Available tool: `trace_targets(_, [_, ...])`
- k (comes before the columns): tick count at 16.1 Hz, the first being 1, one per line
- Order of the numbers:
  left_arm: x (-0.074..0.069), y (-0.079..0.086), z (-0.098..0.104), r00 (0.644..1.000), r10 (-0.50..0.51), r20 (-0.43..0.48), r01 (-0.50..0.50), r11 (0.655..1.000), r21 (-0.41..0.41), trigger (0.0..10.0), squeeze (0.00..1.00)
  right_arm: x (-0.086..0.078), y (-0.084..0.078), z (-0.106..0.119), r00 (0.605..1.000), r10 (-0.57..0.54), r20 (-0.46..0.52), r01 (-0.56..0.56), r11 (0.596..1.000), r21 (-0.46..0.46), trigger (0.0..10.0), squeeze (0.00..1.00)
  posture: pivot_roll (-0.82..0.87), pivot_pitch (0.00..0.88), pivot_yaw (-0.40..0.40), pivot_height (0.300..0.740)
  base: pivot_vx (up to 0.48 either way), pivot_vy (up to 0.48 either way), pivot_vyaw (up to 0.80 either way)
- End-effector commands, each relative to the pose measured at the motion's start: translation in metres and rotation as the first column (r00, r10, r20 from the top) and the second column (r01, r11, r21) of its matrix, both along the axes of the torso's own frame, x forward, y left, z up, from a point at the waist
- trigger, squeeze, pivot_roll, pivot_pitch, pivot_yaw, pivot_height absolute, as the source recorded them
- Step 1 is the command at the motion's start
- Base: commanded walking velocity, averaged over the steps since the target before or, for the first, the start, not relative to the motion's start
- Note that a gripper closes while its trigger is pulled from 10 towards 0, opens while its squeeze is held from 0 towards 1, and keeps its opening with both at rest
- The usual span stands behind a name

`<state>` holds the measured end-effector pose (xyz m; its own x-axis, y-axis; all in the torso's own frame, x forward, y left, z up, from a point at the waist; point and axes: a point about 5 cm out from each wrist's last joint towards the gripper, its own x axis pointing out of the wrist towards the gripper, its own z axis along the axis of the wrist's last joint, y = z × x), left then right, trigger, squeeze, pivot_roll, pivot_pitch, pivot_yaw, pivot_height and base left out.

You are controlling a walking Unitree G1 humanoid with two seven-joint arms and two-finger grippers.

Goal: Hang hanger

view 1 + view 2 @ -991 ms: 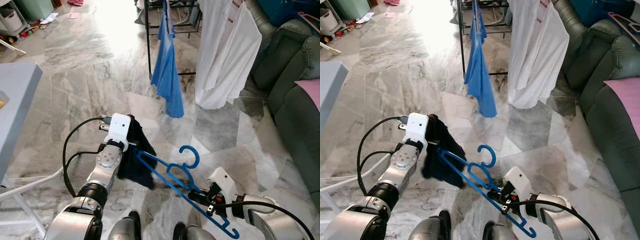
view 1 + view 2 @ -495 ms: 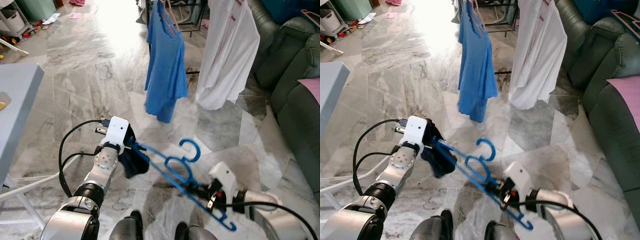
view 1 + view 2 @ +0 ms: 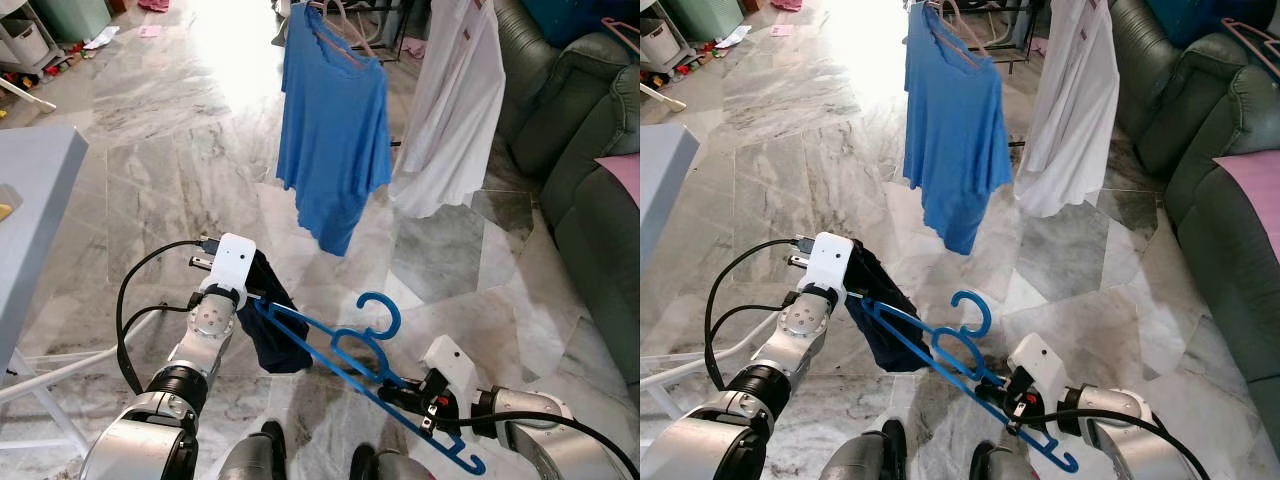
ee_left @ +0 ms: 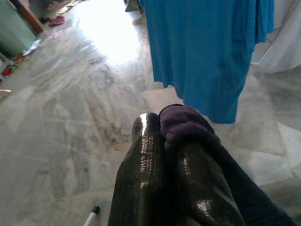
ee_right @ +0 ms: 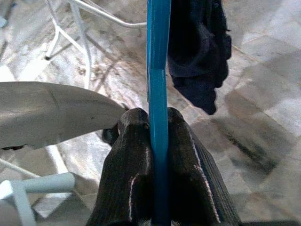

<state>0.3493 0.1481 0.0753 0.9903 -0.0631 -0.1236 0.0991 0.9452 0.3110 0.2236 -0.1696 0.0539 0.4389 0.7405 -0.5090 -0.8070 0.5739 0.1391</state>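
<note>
Carrying step: the right tool [image 5: 157, 141] pinches the blue hanger [image 3: 345, 352], the left tool [image 4: 164, 136] pinches the dark garment [image 3: 270, 325] draped on its far end; next, lifting its hook to the rack ahead.

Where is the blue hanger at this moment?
In the head views the blue hanger spans low between both arms: the right gripper is shut on one end, the left gripper holds the dark garment at its other end.
</note>
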Motion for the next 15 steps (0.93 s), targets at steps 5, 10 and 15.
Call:
trace_targets(5, [-0.003,-0.008,0.005,0.997,-0.076,0.03,0.079,0.993,-0.091,10.0,0.0,0.012,-0.003,-0.025,0.994,-0.109,-0.004,0.109,0.991,-0.071,10.0,0.0,-0.12,0.205,0.062,0.74,0.0,0.0,0.0])
trace_targets(10, [-0.005,-0.018,0.011,0.991,-0.116,0.059,0.124,0.981,-0.147,10.0,0.0,0.017,0.003,-0.037,0.993,-0.117,-0.033,0.115,0.992,-0.059,10.0,0.0,-0.1,0.204,0.057,0.74,0.0,0.0,0.0])
trace_targets(15, [-0.007,-0.033,0.025,0.97,-0.21,0.12,0.233,0.945,-0.229,10.0,0.0,0.021,0.005,-0.048,0.982,-0.165,-0.088,0.164,0.986,-0.023,10.0,0.0,-0.1,0.202,0.06,0.74,0.0,0.0,0.0])
